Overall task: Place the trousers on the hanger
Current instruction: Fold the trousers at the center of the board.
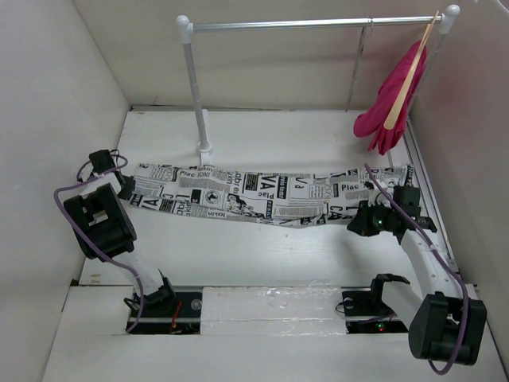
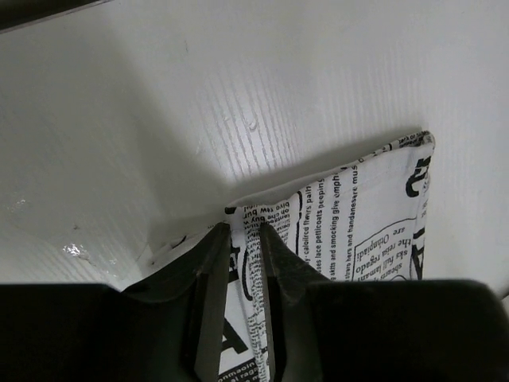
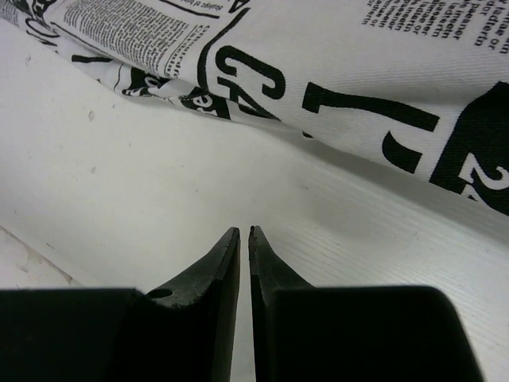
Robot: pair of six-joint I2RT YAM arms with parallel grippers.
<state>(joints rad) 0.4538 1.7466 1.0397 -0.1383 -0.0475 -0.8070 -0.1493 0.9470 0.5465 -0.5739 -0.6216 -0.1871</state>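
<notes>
The trousers (image 1: 262, 195), white with black newspaper print, lie stretched in a long band across the table. My left gripper (image 1: 130, 189) is at their left end and is closing on the cloth edge, which shows between the fingers in the left wrist view (image 2: 245, 229). My right gripper (image 1: 355, 224) is shut and empty, low over the table just in front of the trousers' right part (image 3: 318, 56); its tips (image 3: 244, 231) stay apart from the cloth. The thin grey wire hanger (image 1: 359, 70) hangs edge-on from the rail.
A metal rail (image 1: 318, 24) on white posts (image 1: 196, 95) spans the back. A pink garment (image 1: 390, 111) on a pale wooden hanger (image 1: 409, 76) hangs at its right end. White walls close in on both sides.
</notes>
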